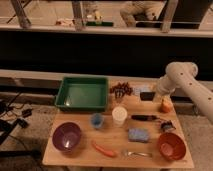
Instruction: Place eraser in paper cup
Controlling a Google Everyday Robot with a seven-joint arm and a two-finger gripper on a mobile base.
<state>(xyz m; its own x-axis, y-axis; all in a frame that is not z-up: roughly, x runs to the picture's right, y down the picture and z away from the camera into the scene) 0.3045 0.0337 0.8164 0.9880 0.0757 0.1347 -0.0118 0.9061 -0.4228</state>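
Observation:
The eraser [146, 96], a small black block, is at the back right of the wooden table [80, 155], right at the tip of my arm. My gripper [153, 93] is at the eraser, coming in from the right; the white arm bends at an elbow [180, 72] above it. I cannot tell whether the eraser is held or lies on the table. The white paper cup [119, 115] stands upright near the table's middle, to the left of and nearer than the gripper. It is apart from the eraser.
A green tray [82, 93] is back left. A small blue cup [97, 120] stands left of the paper cup. Also here: a purple bowl [66, 136], carrot [104, 149], fork [136, 154], blue sponge [138, 134], dark stick [145, 118], orange bowl [171, 145], orange fruit [166, 106] and dark red cluster [121, 89].

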